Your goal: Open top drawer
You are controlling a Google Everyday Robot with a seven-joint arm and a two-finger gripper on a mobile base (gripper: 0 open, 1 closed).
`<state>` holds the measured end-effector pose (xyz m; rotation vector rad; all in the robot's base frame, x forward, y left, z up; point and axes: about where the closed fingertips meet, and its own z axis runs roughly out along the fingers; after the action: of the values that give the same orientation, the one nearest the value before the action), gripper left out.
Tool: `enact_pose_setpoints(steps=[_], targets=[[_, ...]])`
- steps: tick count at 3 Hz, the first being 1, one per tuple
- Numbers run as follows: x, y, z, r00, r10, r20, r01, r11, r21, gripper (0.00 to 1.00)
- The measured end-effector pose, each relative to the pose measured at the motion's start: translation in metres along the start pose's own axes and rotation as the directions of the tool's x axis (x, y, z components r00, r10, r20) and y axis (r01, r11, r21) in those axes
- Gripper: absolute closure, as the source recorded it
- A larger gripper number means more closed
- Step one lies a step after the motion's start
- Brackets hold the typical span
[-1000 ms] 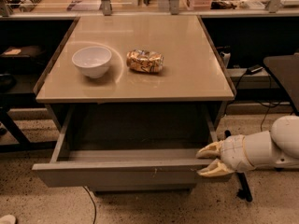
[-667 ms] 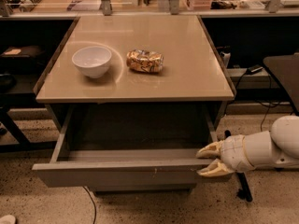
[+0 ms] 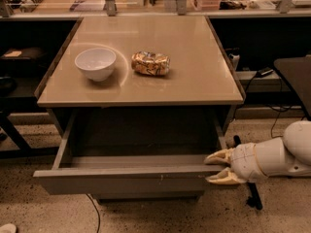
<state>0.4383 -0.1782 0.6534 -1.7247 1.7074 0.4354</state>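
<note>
The top drawer is pulled far out from under the beige table top, its plain grey inside showing and nothing in it. Its flat grey front faces the floor side near me. My gripper comes in from the right on a white arm. Its two pale fingers sit at the drawer's right front corner, one above and one below the front panel's top edge, with a gap between them.
On the table top stand a white bowl and a crumpled gold snack bag. A cluttered shelf runs behind. A dark chair and cables are at the right. A black stand leg is under my arm.
</note>
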Motion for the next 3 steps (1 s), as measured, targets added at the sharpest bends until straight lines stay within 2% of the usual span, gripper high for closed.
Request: enact_pose_setpoints(steps=[1, 2, 3], targets=[[0.007, 0.038, -0.011, 1.000, 0.006, 0.030, -0.004, 0.9985, -0.055, 0.38], [0.005, 0.037, -0.014, 1.000, 0.006, 0.030, -0.004, 0.9985, -0.055, 0.61], [0.009, 0.051, -0.021, 0.999, 0.009, 0.039, -0.006, 0.9981, -0.061, 0.85]])
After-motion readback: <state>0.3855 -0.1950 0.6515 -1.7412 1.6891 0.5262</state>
